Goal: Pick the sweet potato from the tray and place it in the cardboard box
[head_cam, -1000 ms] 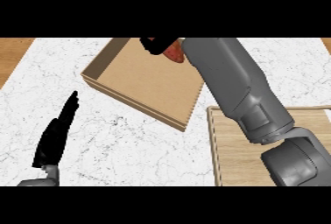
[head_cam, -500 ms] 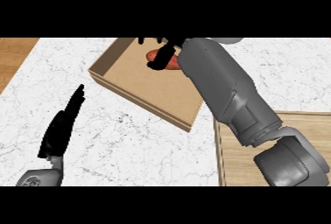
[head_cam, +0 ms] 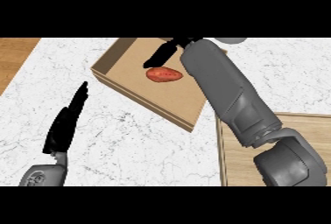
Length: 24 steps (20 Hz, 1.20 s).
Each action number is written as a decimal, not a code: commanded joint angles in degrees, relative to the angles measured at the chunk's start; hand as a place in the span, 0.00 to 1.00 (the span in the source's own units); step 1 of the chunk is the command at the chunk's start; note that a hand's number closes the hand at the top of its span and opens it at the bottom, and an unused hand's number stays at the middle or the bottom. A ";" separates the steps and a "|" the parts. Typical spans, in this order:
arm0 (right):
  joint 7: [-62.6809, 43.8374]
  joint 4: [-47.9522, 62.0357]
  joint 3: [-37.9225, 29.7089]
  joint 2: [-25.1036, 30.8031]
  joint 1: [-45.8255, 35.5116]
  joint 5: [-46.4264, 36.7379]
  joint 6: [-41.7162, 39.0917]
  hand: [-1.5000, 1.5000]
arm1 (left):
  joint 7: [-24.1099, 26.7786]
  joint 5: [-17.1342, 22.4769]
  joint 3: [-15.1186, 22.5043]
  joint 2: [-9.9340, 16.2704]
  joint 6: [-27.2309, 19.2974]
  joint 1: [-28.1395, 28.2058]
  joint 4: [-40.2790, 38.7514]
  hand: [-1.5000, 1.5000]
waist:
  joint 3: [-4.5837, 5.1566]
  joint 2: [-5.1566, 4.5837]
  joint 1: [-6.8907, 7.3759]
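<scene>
The reddish sweet potato (head_cam: 163, 75) lies on the floor of the cardboard box (head_cam: 123, 83), toward its far side. My right hand (head_cam: 163, 53) hovers just above and behind it, over the box, with its fingers straight and nothing held. The right forearm stretches from the lower right across the box's right side and hides that part. At the lower right, the wooden tray (head_cam: 226, 148) shows partly under the arm. My left hand (head_cam: 65, 124) rests open on the counter at the left, fingers up.
The white marble counter (head_cam: 129, 144) runs between the box and my left hand. A strip of wooden floor (head_cam: 13, 57) shows past the counter's left edge. Something pale grey (head_cam: 231, 40) sits behind the box at the top.
My right hand has let go of the sweet potato, which now lies in the box; the fingers have straightened and pulled slightly away. The view has shifted a little. The left hand stays put.
</scene>
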<state>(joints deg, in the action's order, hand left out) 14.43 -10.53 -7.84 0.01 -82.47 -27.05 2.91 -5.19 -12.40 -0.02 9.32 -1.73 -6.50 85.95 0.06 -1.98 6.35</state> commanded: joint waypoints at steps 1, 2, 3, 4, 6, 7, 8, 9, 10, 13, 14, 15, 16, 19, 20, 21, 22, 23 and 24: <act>0.82 -1.48 -6.82 -0.01 -0.79 6.88 3.36 0.00 | -1.22 0.17 -0.67 0.24 -0.27 0.47 0.86 0.50 | -0.08 0.09 -0.16; 0.87 -1.26 -7.92 0.84 -0.33 7.56 1.85 0.00 | 1.43 0.15 -0.14 0.22 0.04 4.15 1.36 0.50 | -0.05 0.29 -0.79; 2.08 -1.13 -9.06 0.00 0.63 8.78 2.72 0.00 | 0.98 -0.39 -0.19 -0.11 -0.70 2.58 0.70 0.50 | -0.05 0.07 -1.00; 2.57 -1.96 -10.79 2.64 -0.69 10.45 -0.24 0.00 | -0.43 0.71 -1.19 0.56 0.11 1.16 0.89 0.50 | -0.08 0.05 -1.35; 2.02 -1.58 -13.46 3.09 -0.84 12.99 -0.50 0.00 | 0.57 0.52 -1.27 0.73 0.00 1.63 0.91 0.50 | -0.06 0.03 -1.28; 3.78 -1.59 -14.27 4.33 0.82 13.64 -0.51 0.00 | 0.69 -0.15 -0.17 -0.50 -0.79 2.72 1.28 0.50 | -0.07 0.03 -1.49; 2.13 -1.67 -15.22 5.49 -0.25 14.55 -1.00 0.00 | -0.45 -0.29 -0.04 -0.26 -0.78 3.19 3.23 0.50 | -0.09 0.50 -1.93; 3.30 -0.95 -15.56 7.43 1.59 14.41 -0.07 0.00 | 1.23 0.23 -0.17 -0.29 -0.29 3.76 2.04 0.50 | -0.06 -0.13 -1.30; 4.26 -0.62 -15.56 9.40 2.56 14.29 -1.72 0.00 | 1.56 -0.38 -0.82 0.15 -0.94 1.93 0.89 0.50 | -0.06 -0.38 -1.66; 1.98 -0.36 -17.72 14.93 2.21 15.72 -1.13 0.00 | 0.41 0.30 -0.64 -0.26 -0.45 2.61 1.53 0.50 | -0.08 -0.29 -1.75; 2.02 -0.20 -18.07 15.77 2.20 16.09 -2.50 0.00 | -2.40 0.68 -1.20 1.02 0.60 0.80 2.80 0.50 | -0.13 -0.10 -1.90; 3.39 0.21 -18.27 17.23 4.08 16.09 -3.17 0.00 | 1.98 1.05 -1.53 1.25 0.96 3.19 1.04 0.50 | -0.08 -0.52 -1.34; 3.03 0.18 -19.23 18.65 3.87 17.05 -4.57 0.00 | -0.20 -0.05 -0.29 -0.30 -0.65 3.79 3.45 0.50 | -0.14 -0.15 -1.42; 4.05 0.45 -19.92 21.57 4.45 17.48 -6.56 0.00 | -1.05 -0.49 0.75 -0.62 -0.27 2.84 3.68 0.50 | -0.18 -0.48 -0.89; 4.47 0.54 -19.55 25.50 5.66 17.02 -10.47 0.00 | 0.28 0.49 -0.90 1.12 0.91 1.59 2.16 0.50 | -0.21 -1.20 -0.89; 5.89 0.67 -20.44 26.27 7.20 17.91 -11.99 0.00 | 0.11 0.93 -0.54 0.52 0.94 3.28 3.58 0.50 | -0.24 -0.85 -0.69; 6.16 0.98 -19.52 26.14 7.35 17.00 -12.79 0.00 | -0.05 0.88 -1.16 0.81 0.71 2.34 2.86 0.50 | -0.21 -0.84 -0.72; 5.81 0.91 -19.52 28.21 6.83 17.08 -15.96 0.00 | -0.34 -0.04 -0.59 0.07 -0.12 0.52 1.44 0.50 | -0.22 -1.00 -1.35; 7.92 0.77 -19.20 29.56 8.84 16.67 -17.34 0.00 | 1.33 0.74 -1.43 1.13 0.74 3.02 1.87 0.50 | -0.24 -1.09 -0.63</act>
